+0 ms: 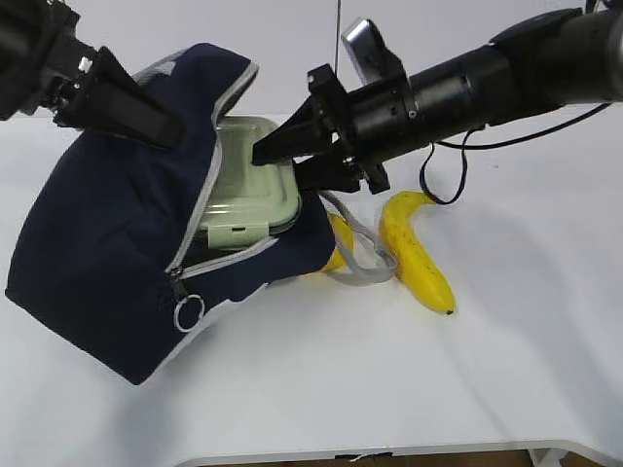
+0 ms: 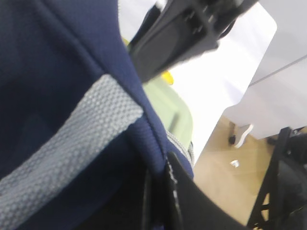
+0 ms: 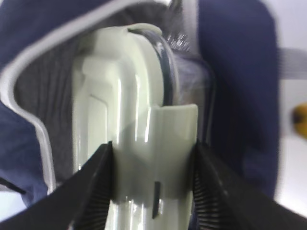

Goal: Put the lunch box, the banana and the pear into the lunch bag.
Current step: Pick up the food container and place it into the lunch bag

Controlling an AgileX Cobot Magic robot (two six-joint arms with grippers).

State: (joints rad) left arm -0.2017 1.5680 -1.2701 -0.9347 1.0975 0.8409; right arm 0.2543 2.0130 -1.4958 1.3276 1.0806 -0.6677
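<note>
Lunch box (image 3: 144, 139) in right pincer (image 3: 151, 187) (clamped)

A white table (image 1: 321, 389) carries everything. The navy lunch bag (image 1: 97, 243) lies on its side on the table's left part, its open mouth turned to the right. Just right of the bag's mouth the banana (image 1: 417, 251) lies flat on the tabletop, its dark tip pointing toward the front edge. Between banana and bag a yellow fruit (image 1: 338, 243) shows, mostly hidden by the bag's grey strap (image 1: 368, 265), which trails onto the table there.
</note>
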